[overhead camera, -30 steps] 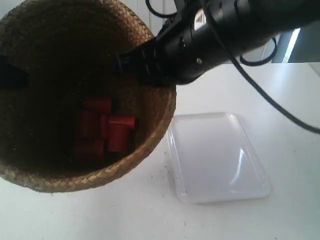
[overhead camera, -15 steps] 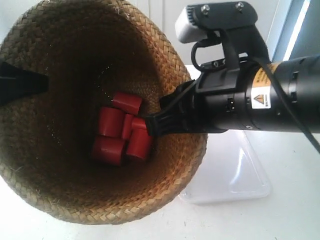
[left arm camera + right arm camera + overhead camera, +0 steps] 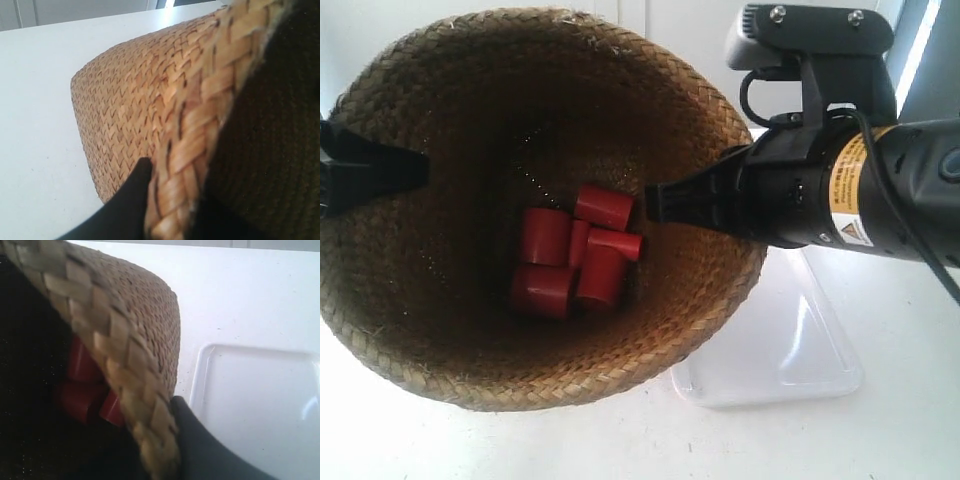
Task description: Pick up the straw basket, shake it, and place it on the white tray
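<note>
Holding the straw basket (image 3: 650, 120) up off the worktop (image 3: 880, 430) w/ both arms, mouth tipped toward ext. camera. Gripping braided rim at two opposite spots.

W/ left pincer (image 3: 167, 200): pressed onto rim, pinching basket wall. Black finger (image 3: 131, 192) flat against woven outside; a dark shape on inner side, too blurred to make out. In ext. view, same left pincer (image 3: 405, 165) at pic's left edge, reaching in over rim.

W/ right pincer (image 3: 665, 202): likewise clamped on rim, at ext. view's right, on tray side. Grey finger (image 3: 200, 450) touching outer wall in right wrist view; tip of inner part poking over dark interior in ext. view. Yellow warning label (image 3: 850, 200) on arm barrel, grey camera housing (image 3: 815, 40) on top.

At bottom of basket: cluster of red cylinders (image 3: 575, 262), approx. five, touching one another, lying at mixed angles. Same red cylinders (image 3: 82, 385) partly seen past rim in right wrist view.

The white tray (image 3: 810, 350) flat on worktop, lower than basket and toward ext. view's right. Tray's left part hidden behind basket wall in ext. view. In right wrist view, strip of bare worktop betw. basket wall and tray rim, so apart, not touching. Basket not set on tray.
</note>
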Robot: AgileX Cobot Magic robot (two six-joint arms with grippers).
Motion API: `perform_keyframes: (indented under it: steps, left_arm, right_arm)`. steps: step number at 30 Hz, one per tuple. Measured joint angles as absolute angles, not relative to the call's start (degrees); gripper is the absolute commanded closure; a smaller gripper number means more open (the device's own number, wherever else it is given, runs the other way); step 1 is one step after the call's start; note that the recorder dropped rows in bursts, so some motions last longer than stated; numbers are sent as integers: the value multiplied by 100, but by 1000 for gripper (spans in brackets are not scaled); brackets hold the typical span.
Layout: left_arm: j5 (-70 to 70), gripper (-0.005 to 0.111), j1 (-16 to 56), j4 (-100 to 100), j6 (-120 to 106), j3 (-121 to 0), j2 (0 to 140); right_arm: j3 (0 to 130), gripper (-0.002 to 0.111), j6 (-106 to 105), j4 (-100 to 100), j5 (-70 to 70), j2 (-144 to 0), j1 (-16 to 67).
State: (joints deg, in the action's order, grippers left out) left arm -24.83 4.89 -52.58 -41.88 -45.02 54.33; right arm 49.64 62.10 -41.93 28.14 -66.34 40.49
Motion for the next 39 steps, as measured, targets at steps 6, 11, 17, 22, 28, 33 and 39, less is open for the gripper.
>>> perform_keyframes:
  steps: [6,11,17,22,28,33,39]
  left_arm:
    - [-2460,107,513,-5033,-4189,-4502,5433]
    - [-2450,107,527,-4982,-4044,-4502,5448]
    - [-2861,107,538,-4971,-3810,-4502,5159]
    - [-2330,107,704,-5161,-3801,-4447,5101]
    - [-2885,107,834,-5083,-3903,-4682,5764]
    - [-1907,107,1362,-5078,-3786,-4564,5276]
    - [-1892,107,1476,-4705,-3740,-4633,5722]
  right_arm:
    - [4964,108,6208,-4193,2815,-6607,4051]
    - [4964,108,6045,-4193,2838,-6596,4051]
    - [4951,108,6027,-3763,3037,-5970,4370]
    - [4818,108,6458,-4727,2796,-5850,4459]
    - [5010,108,6368,-4407,3295,-6410,4487]
    - [4903,108,6916,-5327,3069,-5982,4719]
    - [5002,108,7127,-5513,3758,-6617,4751]
